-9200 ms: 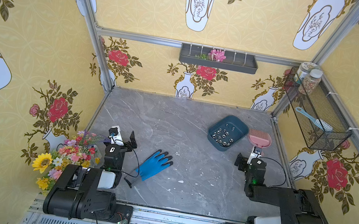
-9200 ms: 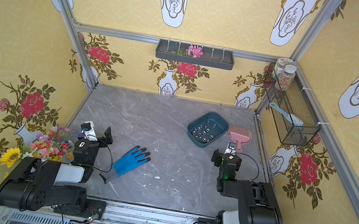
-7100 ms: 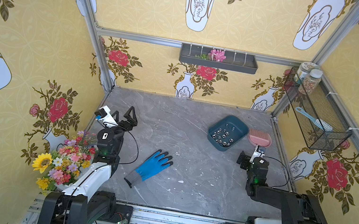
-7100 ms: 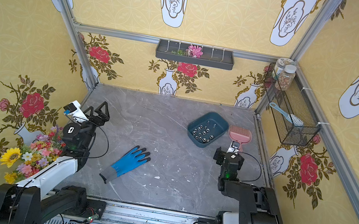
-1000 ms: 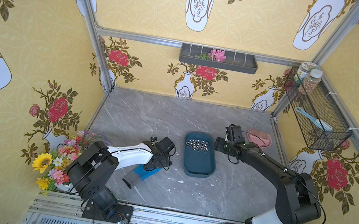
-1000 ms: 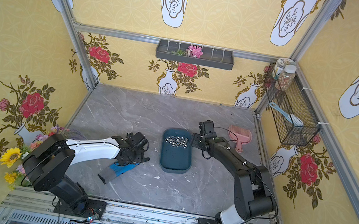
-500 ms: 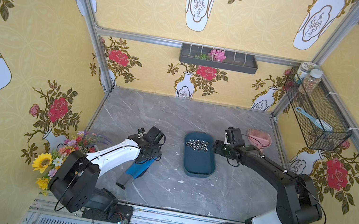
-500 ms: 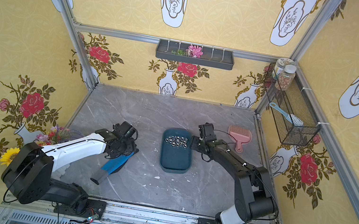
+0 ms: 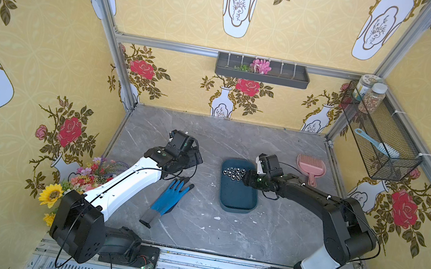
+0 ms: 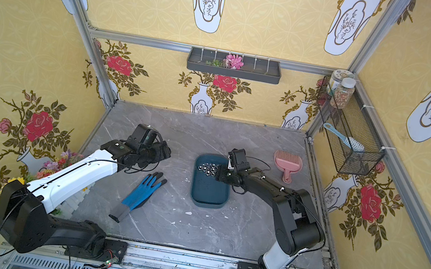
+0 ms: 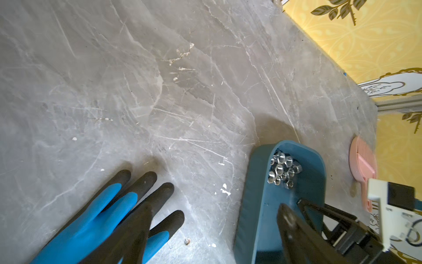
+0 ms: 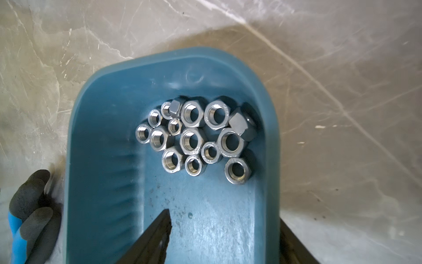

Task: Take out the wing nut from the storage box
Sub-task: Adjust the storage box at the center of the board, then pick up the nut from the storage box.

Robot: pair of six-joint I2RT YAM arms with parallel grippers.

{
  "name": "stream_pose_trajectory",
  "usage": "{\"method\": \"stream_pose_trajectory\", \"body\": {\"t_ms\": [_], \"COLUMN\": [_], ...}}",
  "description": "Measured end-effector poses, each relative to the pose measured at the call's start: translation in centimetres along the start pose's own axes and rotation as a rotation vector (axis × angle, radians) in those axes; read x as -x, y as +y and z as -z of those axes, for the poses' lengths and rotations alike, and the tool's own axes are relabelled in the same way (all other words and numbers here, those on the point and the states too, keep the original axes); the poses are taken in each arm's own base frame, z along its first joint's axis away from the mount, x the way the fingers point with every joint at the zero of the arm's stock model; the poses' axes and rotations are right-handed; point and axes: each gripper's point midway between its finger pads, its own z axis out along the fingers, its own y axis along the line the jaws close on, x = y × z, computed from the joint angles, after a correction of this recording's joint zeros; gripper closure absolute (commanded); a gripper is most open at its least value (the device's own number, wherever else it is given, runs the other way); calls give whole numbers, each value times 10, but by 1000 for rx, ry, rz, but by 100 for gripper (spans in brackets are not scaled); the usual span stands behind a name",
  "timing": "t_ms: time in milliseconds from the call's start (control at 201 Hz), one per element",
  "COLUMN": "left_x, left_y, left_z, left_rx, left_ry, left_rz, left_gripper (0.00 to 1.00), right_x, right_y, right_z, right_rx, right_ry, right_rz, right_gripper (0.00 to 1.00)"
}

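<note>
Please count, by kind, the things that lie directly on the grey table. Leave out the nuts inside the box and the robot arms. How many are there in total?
Glove: 1
Storage box: 1
Scoop: 1
Total: 3

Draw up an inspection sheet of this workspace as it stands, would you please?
Surface: grey marbled tabletop, scratched, with white flecks.
Job's things: teal storage box lies mid-table; metal nuts clustered at its far end, all hexagonal; no winged one seen.
Clutter: blue glove left of the box, apart from it; pink scoop at the right rear.
Grippers: left gripper open and empty, above the table beyond the glove's fingertips; right gripper open and empty over the box, near the nuts.
Cables: black cable loops under the right wrist, beside the box.
Surroundings: wire basket with jars and a brush on the right wall; grey shelf on the back wall; flowers at the left edge.
</note>
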Motion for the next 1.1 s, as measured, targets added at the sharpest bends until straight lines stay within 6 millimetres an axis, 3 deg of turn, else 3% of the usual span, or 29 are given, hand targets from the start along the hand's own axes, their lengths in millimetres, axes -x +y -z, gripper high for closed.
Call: {"method": "stream_pose_trajectory", "body": {"t_ms": [130,249,369,444,568,867,1097], "left_x": [17,19,25,30,33,25,25], "left_y": [1,-6,-7,-7,0,12,12], "left_z": [0,2,7,10,10,6,5], "left_rx": [-23,-58,-74,-85,-81,-73,-84], "left_ry": [-25,-20,-42,-61,-72,-49,-44], "left_rz": [25,19,12,13,21,24,27], "left_gripper": [11,9,9,9,9,8,8], "right_x": [2,12,23,19,-10,-22,-29], "right_y": [6,12,35,50,61,61,38], "right_z": [4,22,36,27,5,-25,-39], "right_rx": [7,-19,11,37,53,3,-118], "right_ry": [-11,-61,-97,-65,47,156,207], "right_rz": [-2,13,75,113,163,168,167], "right_gripper": [32,32,41,46,48,58,61]}}
